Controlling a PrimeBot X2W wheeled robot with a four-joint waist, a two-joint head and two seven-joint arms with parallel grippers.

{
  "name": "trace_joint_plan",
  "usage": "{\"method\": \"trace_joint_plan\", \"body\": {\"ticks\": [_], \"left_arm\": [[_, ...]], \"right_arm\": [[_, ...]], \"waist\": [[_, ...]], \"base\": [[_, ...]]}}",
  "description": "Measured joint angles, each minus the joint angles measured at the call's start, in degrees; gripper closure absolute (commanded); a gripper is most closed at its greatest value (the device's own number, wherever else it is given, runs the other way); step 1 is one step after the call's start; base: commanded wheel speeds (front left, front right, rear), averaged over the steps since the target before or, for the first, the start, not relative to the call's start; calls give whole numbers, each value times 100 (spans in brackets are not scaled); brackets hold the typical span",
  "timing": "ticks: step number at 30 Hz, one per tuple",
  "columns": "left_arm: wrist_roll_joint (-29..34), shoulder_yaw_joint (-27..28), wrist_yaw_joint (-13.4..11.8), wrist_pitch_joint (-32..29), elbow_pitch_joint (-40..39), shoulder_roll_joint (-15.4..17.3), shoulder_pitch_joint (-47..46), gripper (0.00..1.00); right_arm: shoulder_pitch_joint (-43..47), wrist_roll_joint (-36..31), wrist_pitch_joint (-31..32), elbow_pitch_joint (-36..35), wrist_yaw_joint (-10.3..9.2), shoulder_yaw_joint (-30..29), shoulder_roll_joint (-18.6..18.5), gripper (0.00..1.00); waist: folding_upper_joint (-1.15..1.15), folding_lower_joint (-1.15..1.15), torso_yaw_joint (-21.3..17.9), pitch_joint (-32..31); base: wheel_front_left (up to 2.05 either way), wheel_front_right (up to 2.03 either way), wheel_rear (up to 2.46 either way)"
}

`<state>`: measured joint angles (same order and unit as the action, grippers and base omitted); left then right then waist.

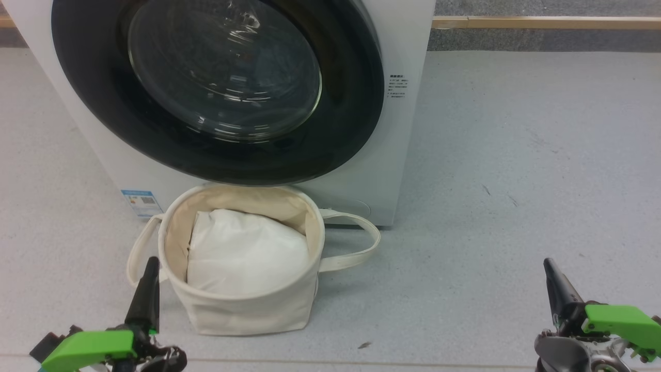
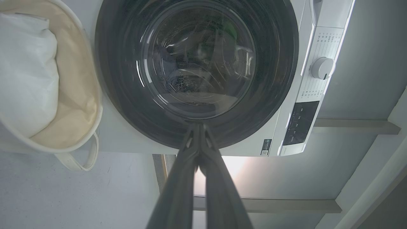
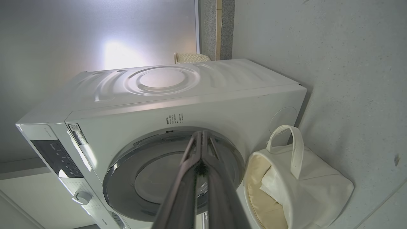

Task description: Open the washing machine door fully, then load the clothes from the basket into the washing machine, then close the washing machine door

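Note:
The white washing machine [image 1: 408, 155] stands straight ahead, and its round black-rimmed door [image 1: 351, 129] lies flat against its front. On the floor before it sits the cream basket [image 1: 242, 310], holding a plain white cloth bundle [image 1: 242, 253]; the clothes are hidden. My left gripper [image 1: 151, 262] is shut and empty, low beside the basket's left handle. Far off at the lower right, my right gripper [image 1: 548, 264] is also shut and empty. The left wrist view has the left gripper [image 2: 197, 125] pointing at the door [image 2: 197, 63]. In the right wrist view the right gripper [image 3: 201, 133] points at the door [image 3: 152, 178], beside the basket [image 3: 318, 190].
Grey floor [image 1: 516, 155] stretches to the right of the machine. A wooden strip [image 1: 542, 21] runs along the wall base at the back. The machine's control knob [image 2: 322, 67] and dark panel [image 2: 300, 122] sit above the door.

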<state>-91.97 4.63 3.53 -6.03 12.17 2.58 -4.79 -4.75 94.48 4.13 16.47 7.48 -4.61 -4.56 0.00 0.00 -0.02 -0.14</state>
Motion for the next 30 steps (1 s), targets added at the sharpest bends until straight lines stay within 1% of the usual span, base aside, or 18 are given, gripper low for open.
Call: {"method": "trace_joint_plan", "body": {"ticks": [30], "left_arm": [[0, 0, 0, 0, 0, -1, 1, 100]], "right_arm": [[0, 99, -74, 0, 0, 126, -71, 100]], "waist": [[0, 0, 0, 1]], "base": [[0, 0, 0]]}}
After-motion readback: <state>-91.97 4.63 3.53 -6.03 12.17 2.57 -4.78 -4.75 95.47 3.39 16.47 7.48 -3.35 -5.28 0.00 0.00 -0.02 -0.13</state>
